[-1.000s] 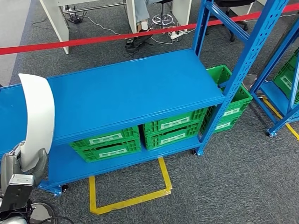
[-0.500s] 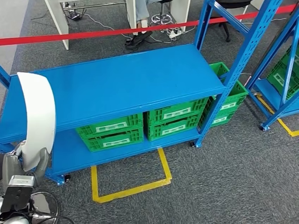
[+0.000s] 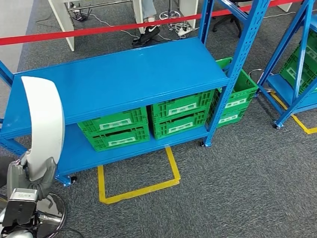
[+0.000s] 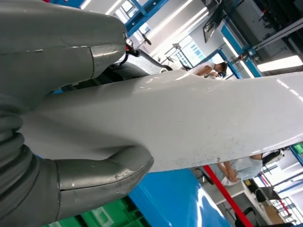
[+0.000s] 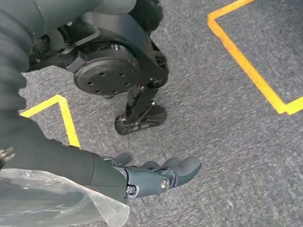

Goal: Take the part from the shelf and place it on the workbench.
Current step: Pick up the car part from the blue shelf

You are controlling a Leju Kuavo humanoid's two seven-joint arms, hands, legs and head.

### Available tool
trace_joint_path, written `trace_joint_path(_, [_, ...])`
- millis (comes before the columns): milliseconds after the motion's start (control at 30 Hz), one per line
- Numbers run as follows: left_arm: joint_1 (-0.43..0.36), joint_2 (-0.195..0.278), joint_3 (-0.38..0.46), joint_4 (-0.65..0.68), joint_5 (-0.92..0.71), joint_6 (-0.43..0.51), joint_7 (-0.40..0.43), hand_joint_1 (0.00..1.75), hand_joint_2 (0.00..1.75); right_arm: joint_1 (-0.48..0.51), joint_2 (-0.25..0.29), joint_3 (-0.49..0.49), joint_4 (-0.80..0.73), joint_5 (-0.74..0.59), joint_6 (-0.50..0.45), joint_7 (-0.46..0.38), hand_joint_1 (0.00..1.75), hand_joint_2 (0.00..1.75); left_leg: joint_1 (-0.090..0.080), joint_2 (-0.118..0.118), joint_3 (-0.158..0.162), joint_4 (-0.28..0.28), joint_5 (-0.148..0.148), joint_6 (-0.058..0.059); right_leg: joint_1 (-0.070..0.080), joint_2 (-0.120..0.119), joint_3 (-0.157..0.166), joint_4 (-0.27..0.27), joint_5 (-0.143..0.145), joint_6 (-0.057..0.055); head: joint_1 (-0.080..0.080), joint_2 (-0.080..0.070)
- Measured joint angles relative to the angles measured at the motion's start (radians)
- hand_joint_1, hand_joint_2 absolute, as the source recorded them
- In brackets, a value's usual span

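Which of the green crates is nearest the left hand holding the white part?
The left stack of green crates on the shelf's lower level. It sits closest to the left hand and white part; the other stacks lie further right.

left hand (image 3: 31, 173): matte grey casing, thick smooth grey thumb, ribbed grey cover at wrist, boxy silver-grey wrist block with small label | right hand (image 5: 150, 177): darker slate-grey fingers (image 5: 178, 168), round metal screw heads seen at finger bases, ribbed grey cover, clear plastic film at wrist
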Motion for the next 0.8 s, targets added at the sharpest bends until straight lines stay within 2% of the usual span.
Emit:
trace_joint_path(33, [-0.002, 0.000, -0.002, 0.000, 0.002, -0.001, -0.001, 1.75, 1.75, 0.000, 0.000, -0.001, -0.002, -0.002, 0.001, -0.004, 0.00, 1.75, 0.000, -0.001, 0.046, -0.065, 0.021, 0.004, 0.000, 0.001, -0.015, 0.009, 0.005, 0.003, 0.000, 0.000])
trace_joint_path(67, [-0.004, 0.000, -0.004, 0.000, 0.004, -0.002, -0.002, 1.75, 1.75, 0.000, 0.000, 0.000, -0.003, -0.006, 0.002, -0.010, 0.00, 1.75, 0.000, -0.003, 0.092, -0.136, 0.030, 0.009, 0.001, 0.001, -0.027, 0.017, 0.011, 0.007, 0.000, 0.000])
trace_joint_path(100, [-0.006, 0.000, -0.005, 0.000, 0.006, -0.003, -0.004, 1.75, 1.75, -0.001, 0.001, 0.001, -0.004, -0.013, 0.004, -0.020, 0.00, 1.75, -0.002, -0.004, 0.126, -0.194, 0.027, 0.015, 0.002, 0.002, -0.036, 0.022, 0.017, 0.011, 0.001, 0.000])
trace_joint_path(133, [-0.008, 0.000, -0.007, 0.000, 0.008, -0.005, -0.006, 1.75, 1.75, -0.003, 0.000, 0.004, -0.004, -0.024, 0.007, -0.035, 0.00, 1.75, -0.003, -0.005, 0.143, -0.229, 0.019, 0.020, 0.003, 0.002, -0.043, 0.024, 0.025, 0.017, 0.001, 0.000])
trace_joint_path(200, [-0.012, 0.000, -0.010, 0.000, 0.011, -0.011, -0.009, 1.75, 1.75, -0.005, 0.000, 0.013, -0.004, -0.053, 0.012, -0.067, 0.00, 1.75, -0.004, -0.005, 0.137, -0.247, 0.021, 0.030, 0.004, 0.002, -0.055, 0.024, 0.042, 0.030, 0.001, 0.000])
trace_joint_path(233, [-0.013, -0.003, -0.011, 0.000, 0.011, -0.019, -0.007, 1.75, 1.75, -0.006, -0.002, 0.019, -0.005, -0.071, 0.013, -0.086, 0.00, 1.75, -0.003, -0.003, 0.127, -0.249, 0.029, 0.038, 0.003, 0.003, -0.062, 0.029, 0.038, 0.035, 0.001, 0.000])
trace_joint_path(267, [-0.012, -0.008, -0.012, -0.001, 0.006, -0.027, -0.002, 1.75, 1.75, -0.006, -0.004, 0.026, -0.006, -0.090, 0.014, -0.105, 0.00, 1.75, -0.001, -0.001, 0.115, -0.251, 0.040, 0.046, 0.003, 0.003, -0.072, 0.045, 0.014, 0.040, 0.003, 0.000])
trace_joint_path(300, [-0.008, -0.015, -0.012, -0.004, -0.001, -0.035, 0.005, 1.75, 1.75, -0.006, -0.006, 0.033, -0.008, -0.108, 0.014, -0.125, 0.00, 1.75, 0.001, 0.002, 0.103, -0.253, 0.052, 0.055, 0.003, 0.004, -0.085, 0.079, -0.027, 0.043, 0.004, 0.000])
trace_joint_path(367, [0.006, -0.030, -0.013, -0.009, -0.018, -0.041, 0.019, 1.75, 1.75, -0.008, -0.012, 0.045, -0.011, -0.133, 0.014, -0.155, 0.00, 1.75, -0.002, 0.006, 0.075, -0.252, 0.074, 0.063, 0.002, 0.003, -0.116, 0.195, -0.130, 0.048, 0.006, 0.000])
trace_joint_path(400, [0.012, -0.035, -0.014, -0.011, -0.022, -0.041, 0.023, 1.75, 1.75, -0.009, -0.014, 0.051, -0.012, -0.141, 0.013, -0.164, 0.00, 1.75, -0.004, 0.007, 0.059, -0.251, 0.086, 0.064, 0.002, 0.003, -0.124, 0.255, -0.158, 0.050, 0.006, 0.000])
trace_joint_path(433, [0.016, -0.040, -0.015, -0.012, -0.024, -0.041, 0.024, 1.75, 1.75, -0.011, -0.017, 0.055, -0.012, -0.150, 0.013, -0.171, 0.00, 1.75, -0.006, 0.008, 0.043, -0.250, 0.099, 0.064, 0.002, 0.003, -0.122, 0.297, -0.157, 0.050, 0.007, 0.000])
trace_joint_path(467, [0.018, -0.043, -0.016, -0.012, -0.025, -0.040, 0.025, 1.75, 1.75, -0.014, -0.019, 0.060, -0.012, -0.159, 0.013, -0.178, 0.00, 1.75, -0.008, 0.008, 0.026, -0.249, 0.112, 0.064, 0.002, 0.003, -0.107, 0.308, -0.133, 0.050, 0.007, 0.000])
trace_joint_path(500, [0.020, -0.047, -0.016, -0.013, -0.025, -0.039, 0.025, 1.75, 1.75, -0.018, -0.022, 0.066, -0.013, -0.172, 0.012, -0.188, 0.00, 1.75, -0.009, 0.008, 0.010, -0.248, 0.125, 0.062, 0.002, 0.003, -0.075, 0.285, -0.097, 0.048, 0.006, 0.000])
trace_joint_path(533, [0.021, -0.051, -0.017, -0.014, -0.025, -0.038, 0.025, 1.75, 1.75, -0.023, -0.027, 0.075, -0.014, -0.190, 0.009, -0.201, 0.00, 1.75, -0.011, 0.008, -0.003, -0.245, 0.136, 0.060, 0.002, 0.003, -0.027, 0.229, -0.068, 0.046, 0.006, 0.000])
trace_joint_path(567, [0.021, -0.054, -0.017, -0.017, -0.024, -0.038, 0.026, 1.75, 1.75, -0.030, -0.033, 0.086, -0.017, -0.213, 0.005, -0.217, 0.00, 1.75, -0.013, 0.007, -0.014, -0.242, 0.145, 0.057, 0.003, 0.004, 0.037, 0.149, -0.057, 0.044, 0.007, 0.000])
trace_joint_path(600, [0.021, -0.056, -0.017, -0.020, -0.023, -0.037, 0.027, 1.75, 1.75, -0.039, -0.041, 0.100, -0.020, -0.238, 0.000, -0.237, 0.00, 1.75, -0.015, 0.008, -0.022, -0.237, 0.155, 0.053, 0.003, 0.005, 0.096, 0.062, -0.064, 0.041, 0.006, 0.000])
trace_joint_path(633, [0.020, -0.058, -0.017, -0.023, -0.022, -0.036, 0.027, 1.75, 1.75, -0.049, -0.049, 0.116, -0.023, -0.263, -0.006, -0.258, 0.00, 1.75, -0.017, 0.008, -0.029, -0.234, 0.166, 0.049, 0.005, 0.006, 0.137, -0.004, -0.078, 0.037, 0.006, 0.000])
trace_joint_path(667, [0.020, -0.059, -0.018, -0.025, -0.020, -0.036, 0.028, 1.75, 1.75, -0.058, -0.057, 0.133, -0.026, -0.286, -0.012, -0.278, 0.00, 1.75, -0.018, 0.008, -0.035, -0.232, 0.177, 0.046, 0.007, 0.006, 0.157, -0.044, -0.089, 0.033, 0.006, 0.000])
trace_joint_path(700, [0.020, -0.059, -0.018, -0.026, -0.020, -0.036, 0.029, 1.75, 1.75, -0.067, -0.064, 0.150, -0.028, -0.307, -0.017, -0.296, 0.00, 1.75, -0.017, 0.008, -0.042, -0.231, 0.188, 0.042, 0.007, 0.006, 0.154, -0.057, -0.091, 0.026, 0.005, 0.000])
trace_joint_path(733, [0.021, -0.059, -0.019, -0.026, -0.018, -0.035, 0.030, 1.75, 1.75, -0.075, -0.071, 0.168, -0.030, -0.330, -0.021, -0.315, 0.00, 1.75, -0.015, 0.006, -0.049, -0.229, 0.187, 0.037, 0.008, 0.004, 0.142, -0.053, -0.084, 0.019, 0.006, 0.000])
trace_joint_path(767, [0.023, -0.060, -0.020, -0.026, -0.017, -0.035, 0.031, 1.75, 1.75, -0.083, -0.078, 0.188, -0.031, -0.356, -0.025, -0.336, 0.00, 1.75, -0.014, 0.004, -0.056, -0.218, 0.165, 0.030, 0.007, 0.001, 0.130, -0.050, -0.075, 0.012, 0.006, 0.000])
trace_joint_path(800, [0.024, -0.060, -0.022, -0.026, -0.015, -0.034, 0.032, 1.75, 1.75, -0.093, -0.085, 0.209, -0.032, -0.383, -0.028, -0.359, 0.00, 1.75, -0.011, 0.002, -0.065, -0.189, 0.124, 0.023, 0.006, -0.002, 0.117, -0.049, -0.064, 0.003, 0.005, 0.000])
